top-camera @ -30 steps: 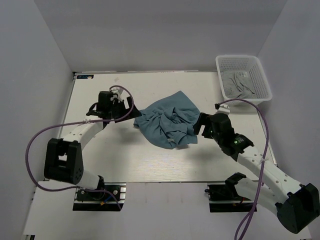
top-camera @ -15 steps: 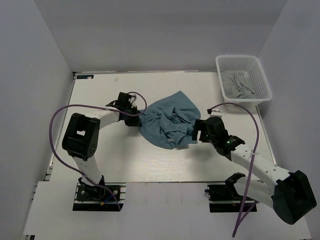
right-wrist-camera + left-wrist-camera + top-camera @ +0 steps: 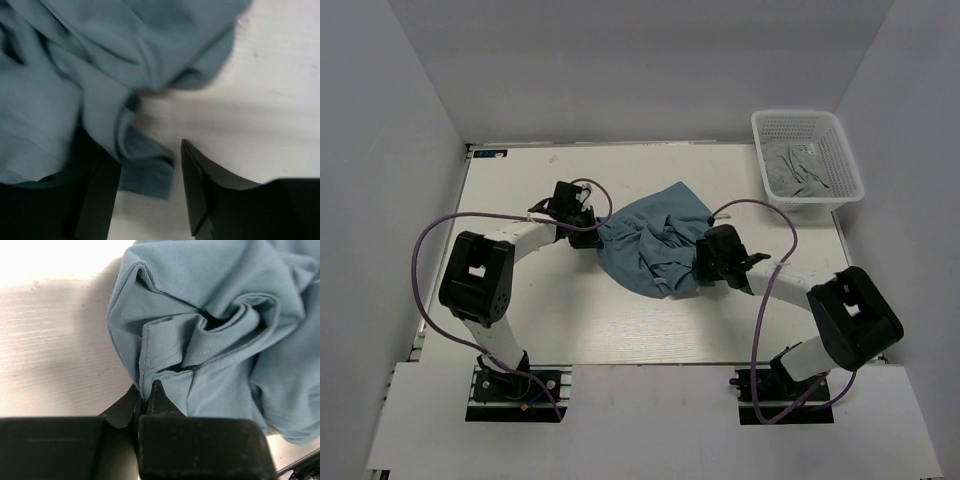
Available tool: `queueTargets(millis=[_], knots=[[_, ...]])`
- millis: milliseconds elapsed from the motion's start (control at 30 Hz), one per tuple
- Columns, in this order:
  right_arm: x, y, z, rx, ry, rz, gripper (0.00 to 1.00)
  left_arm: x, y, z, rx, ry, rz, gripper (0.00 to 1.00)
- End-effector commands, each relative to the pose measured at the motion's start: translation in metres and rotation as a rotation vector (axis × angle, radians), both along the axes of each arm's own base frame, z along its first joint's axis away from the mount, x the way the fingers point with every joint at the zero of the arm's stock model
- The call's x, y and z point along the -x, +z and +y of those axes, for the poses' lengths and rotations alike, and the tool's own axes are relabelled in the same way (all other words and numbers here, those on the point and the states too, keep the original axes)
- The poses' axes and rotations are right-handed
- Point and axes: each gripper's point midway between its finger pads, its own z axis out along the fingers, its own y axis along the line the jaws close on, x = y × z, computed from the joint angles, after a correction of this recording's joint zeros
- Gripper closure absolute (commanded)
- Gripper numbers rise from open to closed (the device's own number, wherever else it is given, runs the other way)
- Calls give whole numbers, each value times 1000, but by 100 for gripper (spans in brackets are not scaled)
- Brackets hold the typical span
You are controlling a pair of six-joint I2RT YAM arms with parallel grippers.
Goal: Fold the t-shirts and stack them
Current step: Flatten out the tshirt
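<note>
I assess a robotics lab cell: bare white walls (image 3: 640, 70) box in the table (image 3: 620, 330), arm bases (image 3: 515, 385) bolted at its near edge.

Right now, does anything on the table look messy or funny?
Yes. The dusty teal-blue cloth t-shirt lies scrunched in a wrinkly heap on the white table, not flat or folded. Grey cloth is bunched inside the white plastic mesh basket too.

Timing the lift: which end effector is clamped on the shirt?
The left end effector, jaws pinched shut on the hem of the teal t-shirt; the right end effector is open, a fold lying between its jaws.
</note>
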Motion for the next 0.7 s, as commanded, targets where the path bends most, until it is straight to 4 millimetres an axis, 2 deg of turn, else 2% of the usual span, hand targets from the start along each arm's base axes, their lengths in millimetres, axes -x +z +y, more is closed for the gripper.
queueTargets(millis=[0,33,67,133,200,233,300,333,367,400,433,467,500,533,567,600,633,667], knots=[[-30,26,31,-99,42,-77,47,-12,41,-6,40,6,-109,100],[-31,30,37,-122,59,-89,79,-13,51,-6,48,6,-133,100],[-31,34,41,-146,64,-96,100,-13,55,-6,52,6,-144,100],[-33,52,41,-178,56,-137,100,-16,65,-2,39,23,-171,100],[-37,77,34,-181,21,-203,100,-25,92,4,22,70,-221,100],[-40,100,29,-199,-2,-263,100,-25,99,12,-13,99,-227,100],[-40,135,16,-209,-51,-348,100,-35,136,13,-1,120,-308,100],[-41,151,10,-208,-69,-390,100,-34,162,14,23,124,-368,100],[-34,189,3,-259,-81,-478,100,-36,185,13,44,126,-419,100],[-33,207,0,-271,-89,-520,100,-35,204,13,60,129,-459,100],[-29,233,-7,-299,-101,-585,100,-34,222,15,71,138,-500,100],[-24,258,-12,-332,-106,-645,100,-27,256,18,97,141,-562,100],[-22,270,-17,-325,-112,-676,100,-26,273,25,87,172,-598,100],[-17,295,-22,-352,-120,-734,100,-22,290,29,92,185,-632,100],[-11,314,-30,-355,-136,-763,100,-12,326,34,116,199,-702,100],[-6,324,-37,-348,-146,-780,100,-8,342,39,119,218,-737,100],[-3,336,-41,-346,-149,-806,100,-2,369,44,133,226,-798,100],[6,370,-49,-381,-161,-870,100,5,381,48,135,238,-819,100]])
